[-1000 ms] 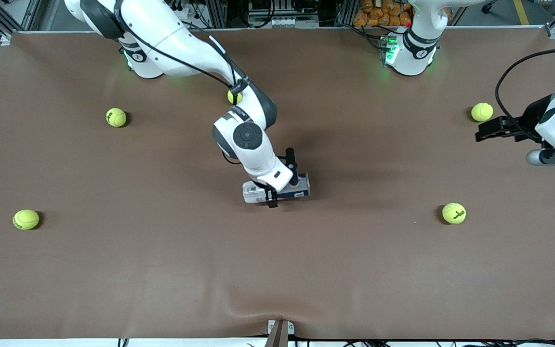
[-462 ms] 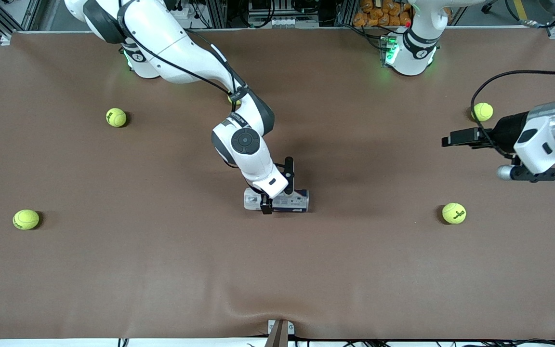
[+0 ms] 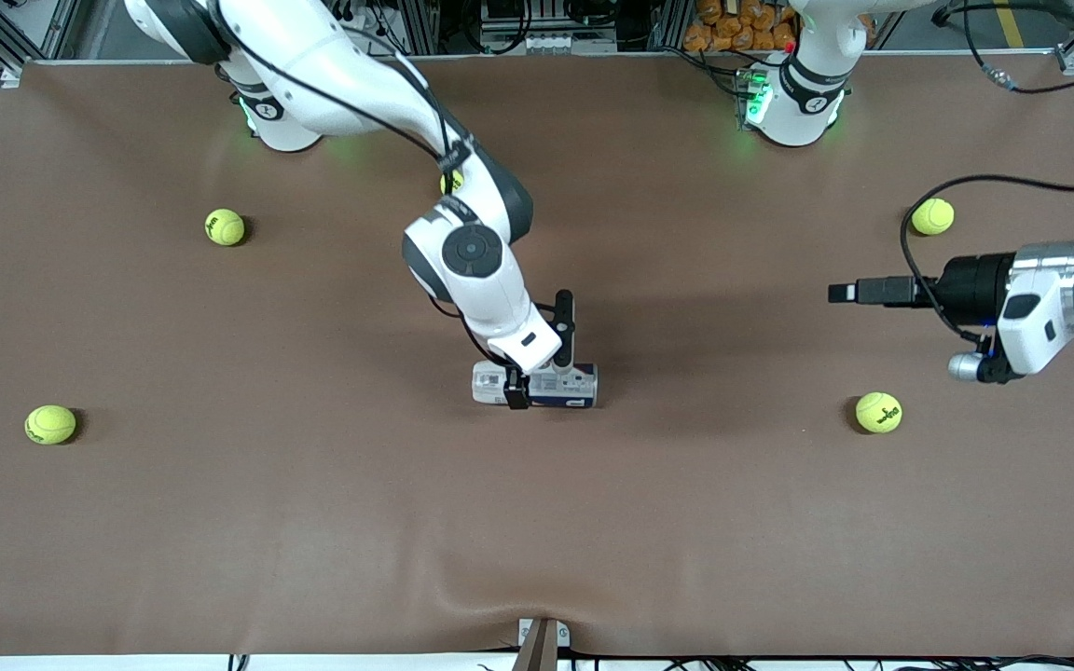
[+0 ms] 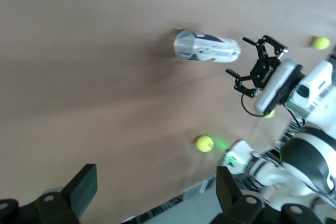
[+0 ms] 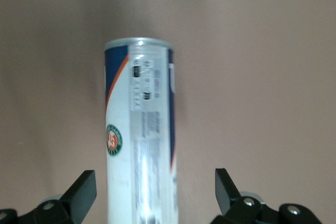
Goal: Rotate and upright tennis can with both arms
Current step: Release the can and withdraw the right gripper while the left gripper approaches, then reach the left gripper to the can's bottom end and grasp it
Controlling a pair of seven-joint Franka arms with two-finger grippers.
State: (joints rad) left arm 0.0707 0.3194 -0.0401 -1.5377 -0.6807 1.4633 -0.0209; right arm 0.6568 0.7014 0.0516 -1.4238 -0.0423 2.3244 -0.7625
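Tennis can: on its side near the middle of the brown counter, long axis running between the arms' ends (open silvery rim toward the left arm's end, per the left wrist view).
Right claw: directly over the can, fingers spread wide to either side of it, gripping nothing.
Left claw: in the air toward the left arm's end, fingers fully apart, empty.
Yellow tennis balls: five scattered, one near the left claw.
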